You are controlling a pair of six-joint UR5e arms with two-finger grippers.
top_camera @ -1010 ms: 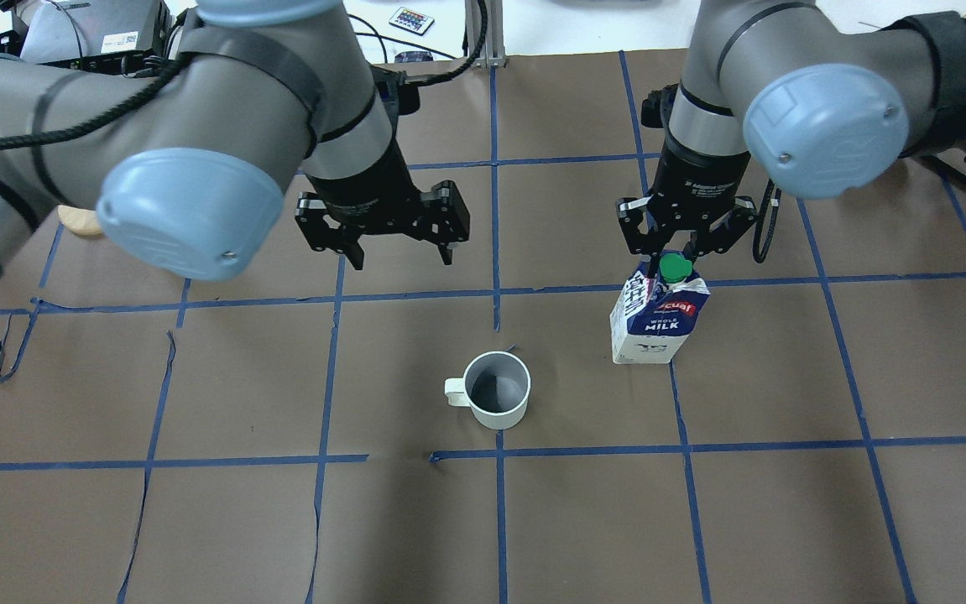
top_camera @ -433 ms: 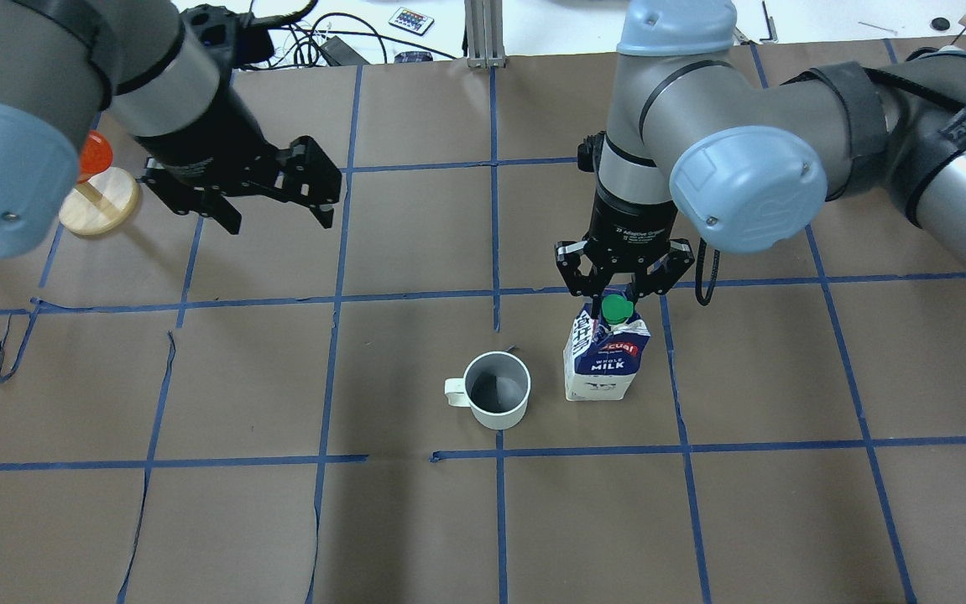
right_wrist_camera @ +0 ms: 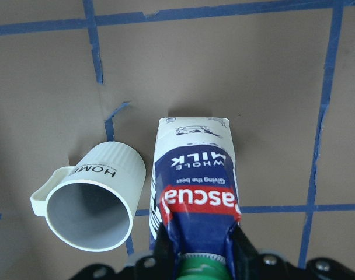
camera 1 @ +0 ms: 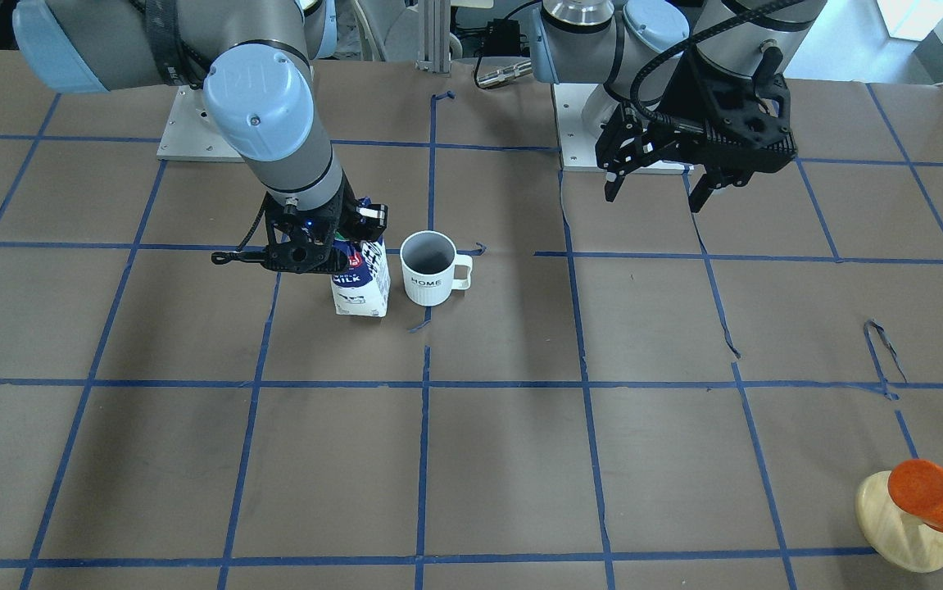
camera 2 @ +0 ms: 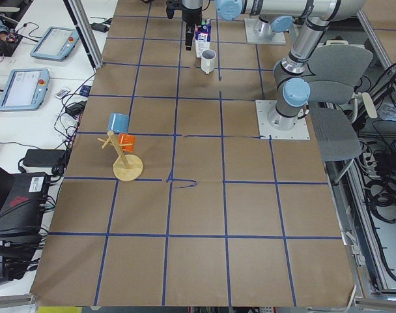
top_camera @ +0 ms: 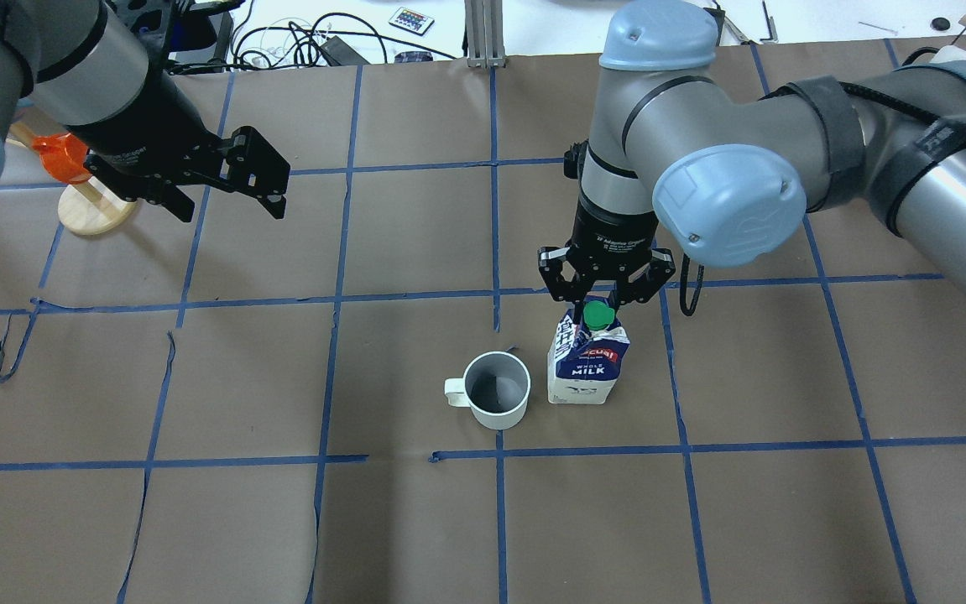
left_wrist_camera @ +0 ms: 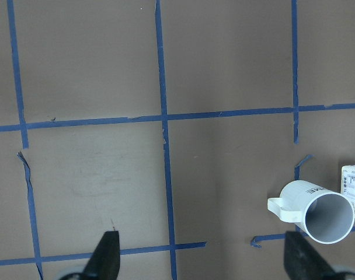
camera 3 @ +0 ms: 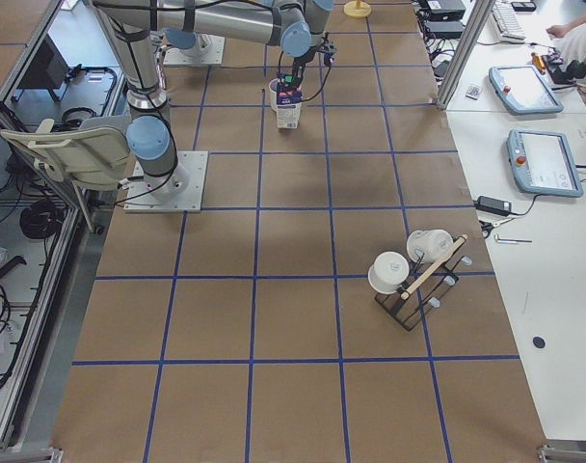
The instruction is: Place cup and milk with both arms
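The white cup (top_camera: 497,390) stands upright at the table's middle, handle to the left; "HOME" shows in the front view (camera 1: 427,271). The blue and white milk (top_camera: 587,362) stands upright right beside it, a small gap between them. My right gripper (top_camera: 603,302) is shut on the milk's gable top, at the green cap; the right wrist view shows the milk (right_wrist_camera: 195,181) between the fingers and the cup (right_wrist_camera: 90,204) beside it. My left gripper (top_camera: 231,210) is open and empty, high at the far left, well away from the cup (left_wrist_camera: 317,213).
A wooden stand (top_camera: 95,210) with an orange cup (camera 1: 934,485) sits at the far left edge, well away from my left gripper. A rack with white cups (camera 3: 413,270) stands toward the table's right end. Blue tape lines grid the brown table (top_camera: 701,520).
My right gripper has carried the milk left and toward the robot, to just beside the cup. My left gripper has drawn away to the far left, still open.
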